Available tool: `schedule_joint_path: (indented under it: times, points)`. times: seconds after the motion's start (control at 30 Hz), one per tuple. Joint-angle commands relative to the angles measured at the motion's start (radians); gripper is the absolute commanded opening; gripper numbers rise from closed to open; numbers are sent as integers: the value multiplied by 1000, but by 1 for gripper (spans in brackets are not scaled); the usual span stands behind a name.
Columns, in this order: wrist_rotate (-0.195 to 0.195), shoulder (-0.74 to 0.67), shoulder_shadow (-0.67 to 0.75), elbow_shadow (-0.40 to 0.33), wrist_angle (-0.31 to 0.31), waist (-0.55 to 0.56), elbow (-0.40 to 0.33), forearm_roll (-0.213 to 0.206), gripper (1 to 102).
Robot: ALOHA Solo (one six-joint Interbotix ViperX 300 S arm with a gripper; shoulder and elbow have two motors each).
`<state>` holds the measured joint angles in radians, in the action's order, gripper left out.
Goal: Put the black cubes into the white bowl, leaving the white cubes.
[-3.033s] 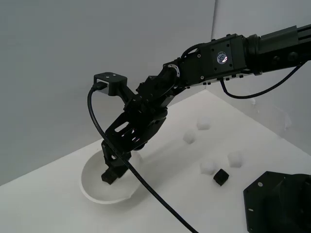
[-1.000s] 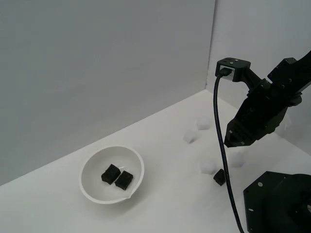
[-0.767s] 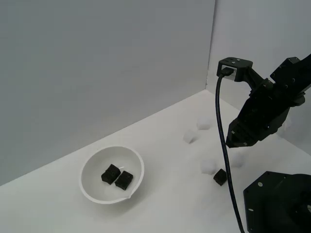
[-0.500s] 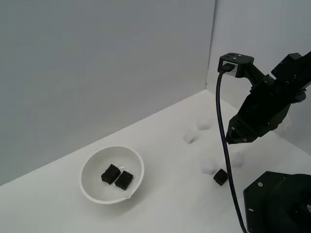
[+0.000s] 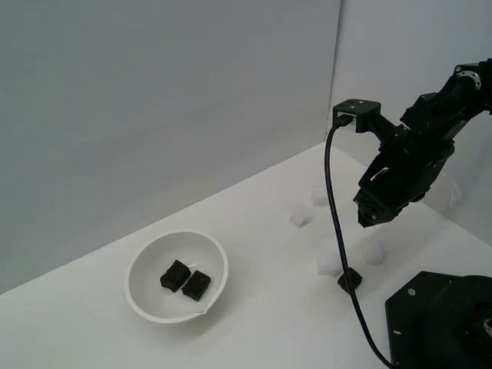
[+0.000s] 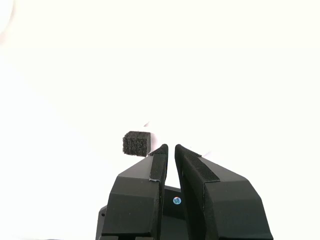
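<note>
The white bowl (image 5: pixel 144 301) sits toward the exterior view's left and holds two black cubes (image 5: pixel 176 274) (image 5: pixel 197 284). A third black cube (image 5: pixel 350 279) lies on the white surface toward the exterior view's right, partly behind my cable; it also shows in the wrist view (image 6: pixel 136 143), just beyond one fingertip. White cubes (image 5: pixel 300 217) (image 5: pixel 321 196) (image 5: pixel 330 263) (image 5: pixel 374 251) lie around it. My gripper (image 5: pixel 367 219) hangs in the air above the third black cube. In the wrist view the gripper (image 6: pixel 171 146) has its jaws almost touching, with nothing between them.
The black robot base (image 5: pixel 442 323) fills the corner at the exterior view's lower right, close to the third black cube. My black cable (image 5: pixel 335 231) hangs down past the cubes. Grey walls (image 5: pixel 192 100) stand behind the surface.
Three seconds ago my gripper was down in the bowl at a black cube. It has since left the bowl and swung to the exterior view's right; two cubes lie in the bowl.
</note>
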<state>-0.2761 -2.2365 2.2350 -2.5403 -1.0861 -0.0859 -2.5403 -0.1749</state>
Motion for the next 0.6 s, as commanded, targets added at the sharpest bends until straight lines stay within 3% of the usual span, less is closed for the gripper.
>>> schedule_joint_path:
  times: [0.0, 0.37, 0.57]
  points:
    - [-21, 21, -20, 18, 0, -11, 17, -6, 3]
    - [-112, 163, -164, 15, -14, -8, 15, -78, 3]
    - [-160, 212, -212, 17, -26, 5, 17, -161, 5]
